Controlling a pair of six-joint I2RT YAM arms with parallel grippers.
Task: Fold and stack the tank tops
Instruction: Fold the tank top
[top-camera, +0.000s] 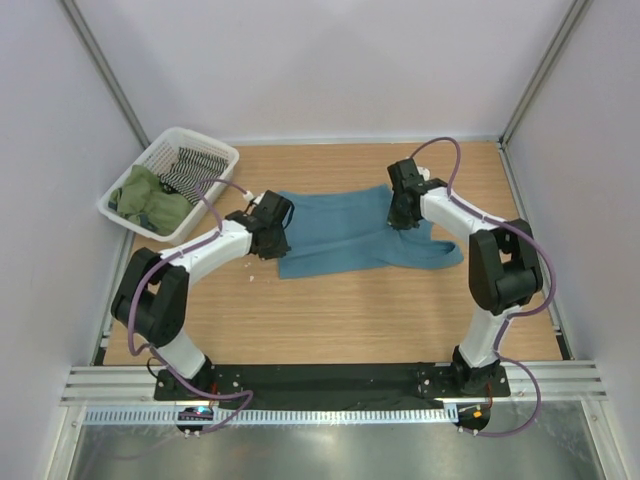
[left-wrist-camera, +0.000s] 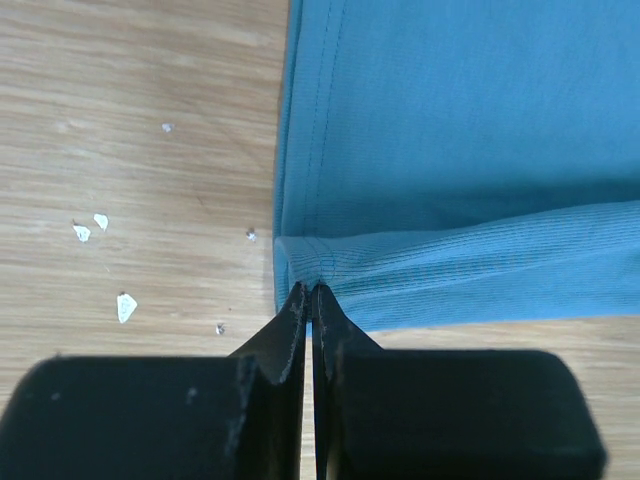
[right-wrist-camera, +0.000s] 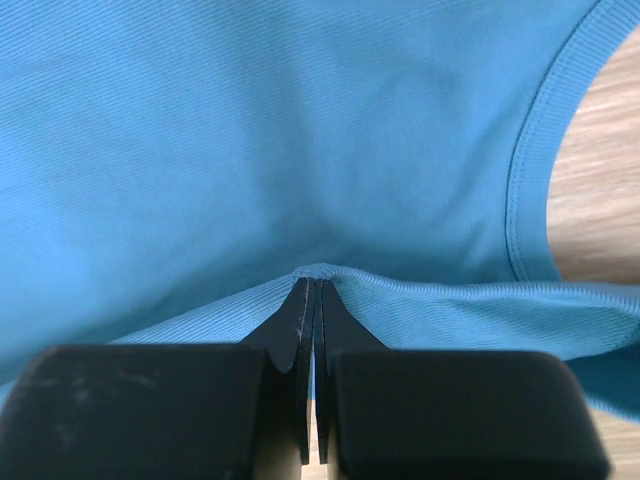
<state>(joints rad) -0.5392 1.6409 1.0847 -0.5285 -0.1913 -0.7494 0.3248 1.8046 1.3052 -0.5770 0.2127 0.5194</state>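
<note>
The teal tank top (top-camera: 340, 235) lies spread across the middle of the wooden surface (top-camera: 350, 310), slightly above the centre of the overhead frame, with its near edge doubled over into a fold. The left end effector (left-wrist-camera: 311, 288) is clamped together on the lower left corner of that fold, beside the stitched hem. The right end effector (right-wrist-camera: 315, 282) is pinched shut on the folded edge further right, near a ribbed armhole band. The olive-green tank top (top-camera: 148, 197) sits bunched in a white basket (top-camera: 215, 150) at the upper left of the frame, next to a black-and-white striped cloth (top-camera: 190, 170). A few small white flecks (top-camera: 256, 277) dot the wood just left of the teal hem. Pale walls (top-camera: 320, 60) and metal corner posts (top-camera: 100, 60) enclose the surface. The left arm (top-camera: 200, 255) reaches up and right from its base. The right arm (top-camera: 470, 225) bends up and left, and both wrists are low over the cloth.
</note>
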